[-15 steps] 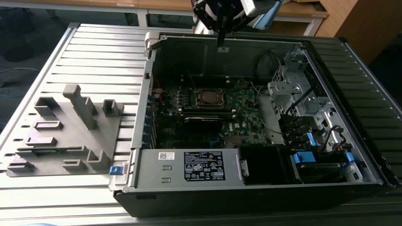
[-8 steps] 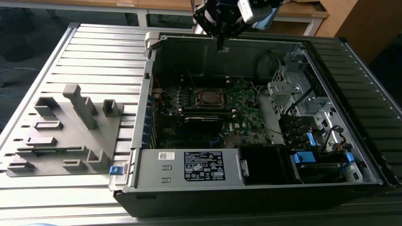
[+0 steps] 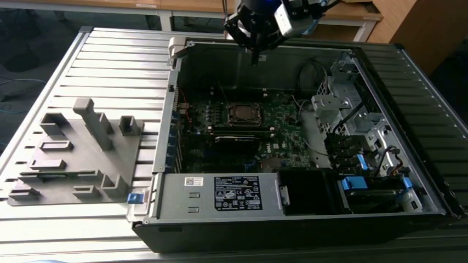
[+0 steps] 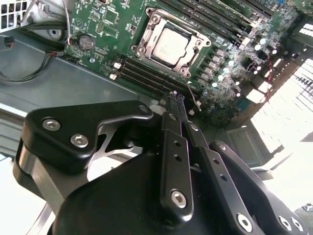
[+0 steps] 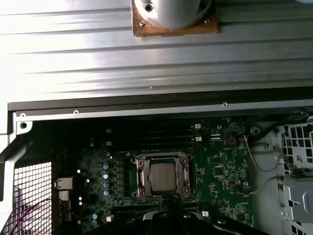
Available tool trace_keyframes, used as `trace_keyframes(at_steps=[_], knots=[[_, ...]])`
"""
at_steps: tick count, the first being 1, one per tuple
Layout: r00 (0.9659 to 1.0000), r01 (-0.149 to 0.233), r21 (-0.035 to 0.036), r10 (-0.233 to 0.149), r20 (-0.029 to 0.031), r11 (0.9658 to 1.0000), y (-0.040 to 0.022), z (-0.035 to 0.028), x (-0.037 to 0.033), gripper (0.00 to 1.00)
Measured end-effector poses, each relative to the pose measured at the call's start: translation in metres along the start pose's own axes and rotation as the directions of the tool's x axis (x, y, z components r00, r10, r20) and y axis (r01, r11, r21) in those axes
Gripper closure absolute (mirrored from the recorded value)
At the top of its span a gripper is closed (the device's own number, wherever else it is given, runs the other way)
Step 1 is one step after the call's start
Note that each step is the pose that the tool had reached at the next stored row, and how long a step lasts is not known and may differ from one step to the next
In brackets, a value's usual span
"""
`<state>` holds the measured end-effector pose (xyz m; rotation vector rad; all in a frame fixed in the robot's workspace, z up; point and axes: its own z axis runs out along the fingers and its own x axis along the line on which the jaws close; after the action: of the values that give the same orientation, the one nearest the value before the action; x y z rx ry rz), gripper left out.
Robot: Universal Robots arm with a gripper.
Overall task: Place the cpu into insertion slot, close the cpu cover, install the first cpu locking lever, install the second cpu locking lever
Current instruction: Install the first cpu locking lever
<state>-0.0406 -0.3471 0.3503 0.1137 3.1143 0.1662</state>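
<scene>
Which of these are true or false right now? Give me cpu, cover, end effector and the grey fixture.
1. The cpu sits in its socket on the motherboard. True.
2. The end effector is gripping the cpu. False: it hangs above the board, apart from the cpu, with its fingers together and nothing between them.
3. The cpu cover lies flat, framing the cpu. True.
4. The grey fixture lies inside the computer case. False: it lies on the table outside the case, on the exterior view's left.
</scene>
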Motion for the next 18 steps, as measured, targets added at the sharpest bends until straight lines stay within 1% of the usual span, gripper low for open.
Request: trace_keyframes(at_steps=[5, 9, 11, 18], knots=[[1.0, 0.0, 0.0, 0.0, 0.0, 1.0, -0.0009, 0.0085, 0.0001, 0.89], [1.0, 0.0, 0.0003, 0.0, -0.0001, 1.0, -0.0011, 0.0099, 0.0002, 0.89], [1.0, 0.0, -0.0002, 0.0, 0.0001, 1.0, -0.0013, 0.0118, 0.0002, 0.89], [1.0, 0.0, -0.0001, 0.0, 0.0001, 1.0, -0.0028, 0.0242, 0.0004, 0.89]])
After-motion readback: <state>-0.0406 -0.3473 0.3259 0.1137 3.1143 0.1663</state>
